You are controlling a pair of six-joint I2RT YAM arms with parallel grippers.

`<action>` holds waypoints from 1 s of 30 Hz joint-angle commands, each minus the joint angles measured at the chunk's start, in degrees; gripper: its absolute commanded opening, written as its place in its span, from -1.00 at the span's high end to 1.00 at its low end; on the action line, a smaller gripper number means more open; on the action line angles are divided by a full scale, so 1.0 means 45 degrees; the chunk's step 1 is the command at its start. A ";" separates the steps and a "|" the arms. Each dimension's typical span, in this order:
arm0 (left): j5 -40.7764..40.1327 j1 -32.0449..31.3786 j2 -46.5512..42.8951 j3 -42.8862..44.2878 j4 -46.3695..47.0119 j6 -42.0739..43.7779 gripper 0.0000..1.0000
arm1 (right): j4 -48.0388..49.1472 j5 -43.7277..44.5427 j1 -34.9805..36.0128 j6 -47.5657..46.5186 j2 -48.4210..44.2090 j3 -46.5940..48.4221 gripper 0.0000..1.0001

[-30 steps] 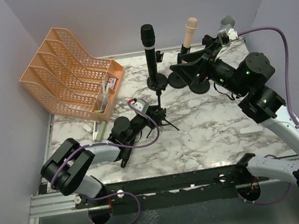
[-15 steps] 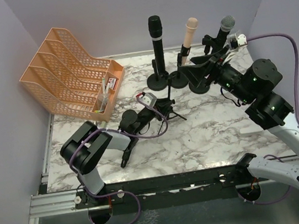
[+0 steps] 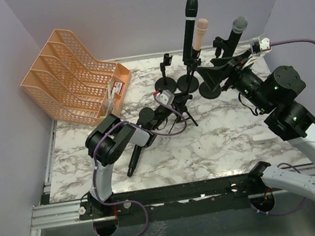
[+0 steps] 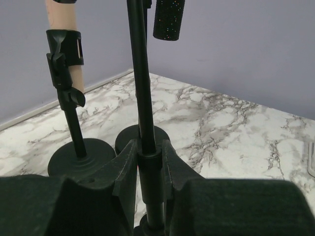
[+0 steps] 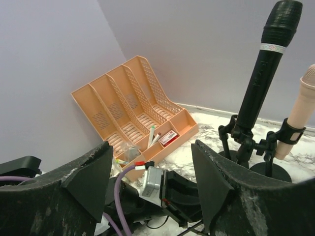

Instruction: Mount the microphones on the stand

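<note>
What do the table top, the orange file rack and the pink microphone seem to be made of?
Table top: white with grey veins like marble, faint sheen; may be printed laminate.
File rack: probably plastic, matte orange, moulded lattice walls.
Pink microphone: likely plastic, smooth pale body.

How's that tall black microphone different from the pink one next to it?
The black microphone is dark with a pale band under its head; the pink microphone is plain pale pink. The black one reaches higher than the pink one. Both stand head-up, clipped to black stands.
</note>
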 commanded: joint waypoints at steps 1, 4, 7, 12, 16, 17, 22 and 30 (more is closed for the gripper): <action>-0.0091 0.0042 0.0908 -0.0322 0.2201 0.0020 1.00 | -0.0597 0.0866 0.0079 -0.0371 0.0016 -0.0042 -0.37; -0.0327 0.0101 0.0836 -0.1126 0.3234 0.0024 1.00 | -0.0965 0.1533 0.0089 -0.0114 0.0317 0.0036 -0.36; -0.0239 0.0107 0.0651 -0.1742 0.3526 0.0063 1.00 | -0.0942 0.2041 0.0080 0.0291 0.0649 -0.0359 -0.36; -0.0040 0.0119 0.0644 -0.2063 0.3744 -0.0022 1.00 | -0.1540 0.3057 0.0079 0.1197 0.2204 -0.0719 -0.36; -0.0105 0.0137 0.0556 -0.2453 0.3952 -0.0049 1.00 | -0.0704 0.2694 0.0079 0.1549 0.3421 -0.1553 -0.38; -0.0105 0.0139 0.0536 -0.2536 0.3970 -0.0044 1.00 | -0.0322 0.2601 0.0079 0.1592 0.3662 -0.1809 -0.38; -0.0234 0.0169 0.0284 -0.3044 0.3990 0.0103 1.00 | 0.0935 0.2662 0.0079 0.2035 0.4635 -0.2562 -0.38; 0.0028 0.0220 0.0005 -0.3418 0.3700 0.0227 1.00 | 0.5207 0.1677 0.0079 0.0056 0.5369 -0.4097 -0.15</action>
